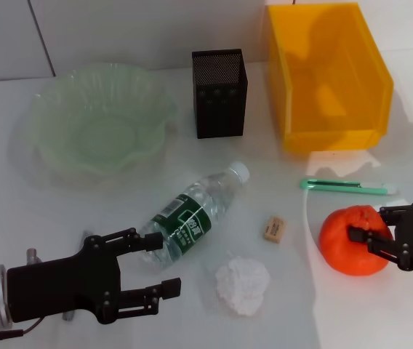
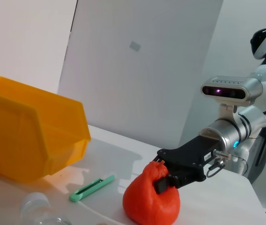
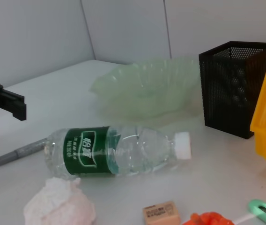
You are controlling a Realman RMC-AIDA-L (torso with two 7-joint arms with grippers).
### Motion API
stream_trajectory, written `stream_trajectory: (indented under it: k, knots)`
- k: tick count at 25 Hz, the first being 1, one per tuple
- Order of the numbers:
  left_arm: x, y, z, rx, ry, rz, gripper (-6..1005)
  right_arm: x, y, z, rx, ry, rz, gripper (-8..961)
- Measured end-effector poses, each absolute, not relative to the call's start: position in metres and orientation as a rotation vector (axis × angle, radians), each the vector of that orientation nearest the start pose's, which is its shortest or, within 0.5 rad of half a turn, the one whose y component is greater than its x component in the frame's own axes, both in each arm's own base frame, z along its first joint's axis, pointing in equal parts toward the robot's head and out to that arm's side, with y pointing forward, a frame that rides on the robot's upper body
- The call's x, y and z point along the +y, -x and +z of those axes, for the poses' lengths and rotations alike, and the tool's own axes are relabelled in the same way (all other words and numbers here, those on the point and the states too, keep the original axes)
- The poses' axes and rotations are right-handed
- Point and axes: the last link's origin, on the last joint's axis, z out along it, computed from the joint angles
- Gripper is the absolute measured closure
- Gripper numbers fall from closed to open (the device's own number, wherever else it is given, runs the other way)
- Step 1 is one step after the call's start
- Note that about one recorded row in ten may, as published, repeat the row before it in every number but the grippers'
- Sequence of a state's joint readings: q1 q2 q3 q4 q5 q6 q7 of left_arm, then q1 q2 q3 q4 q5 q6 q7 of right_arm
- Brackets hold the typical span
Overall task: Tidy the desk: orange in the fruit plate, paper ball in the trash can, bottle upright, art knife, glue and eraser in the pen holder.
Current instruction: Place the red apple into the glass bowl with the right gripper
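Both right gripper (image 1: 367,241) fingers pinch the orange (image 1: 348,243); left gripper (image 1: 161,263) fingers gape beside the bottle (image 1: 192,215).

The orange (image 1: 352,241), round and orange-red, sits on the surface with the right gripper (image 1: 367,241) closed against its side. Just beyond that gripper lies the green art knife (image 1: 347,187), flat, and farther back stands the yellow-orange trash can (image 1: 328,74). The tan eraser (image 1: 274,227) lies between the two grippers, with the crumpled white paper ball (image 1: 243,285) nearer the left gripper (image 1: 161,265). The clear bottle (image 1: 195,213), green-labelled and white-capped, lies on its side, its base touching or just beside that gripper's fingers. Behind it stand the pale green fruit plate (image 1: 102,116) and the black mesh pen holder (image 1: 220,93), both upright.
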State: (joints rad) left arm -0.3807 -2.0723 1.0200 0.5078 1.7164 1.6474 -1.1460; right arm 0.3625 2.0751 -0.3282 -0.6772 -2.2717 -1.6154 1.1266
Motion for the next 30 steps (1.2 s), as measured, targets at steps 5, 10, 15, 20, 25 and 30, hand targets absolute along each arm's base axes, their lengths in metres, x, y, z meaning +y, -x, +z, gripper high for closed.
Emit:
stream_trajectory:
  k: [5,10,15,20,25,30]
  knots:
    - [0.260,0.270,-0.041,-0.525,2.865,-0.922,200,0.260,-0.345,0.029,0.630,2.579,0.565,694]
    - [0.257,0.272,-0.041,-0.535,2.858,-0.926,200,0.259,-0.330,0.046,0.541,2.536,0.724,743]
    - [0.256,0.274,-0.041,-0.543,2.857,-0.927,200,0.265,-0.312,0.063,0.420,2.474,0.869,785]
    - [0.252,0.275,-0.041,-0.551,2.862,-0.930,200,0.300,-0.275,0.061,0.285,2.440,1.011,826]
    - [0.243,0.280,-0.042,-0.586,2.854,-0.938,200,0.363,-0.213,0.033,0.170,2.525,1.016,857]
    - [0.238,0.283,-0.043,-0.614,2.852,-0.949,200,0.417,-0.140,-0.002,0.090,2.625,0.900,879]
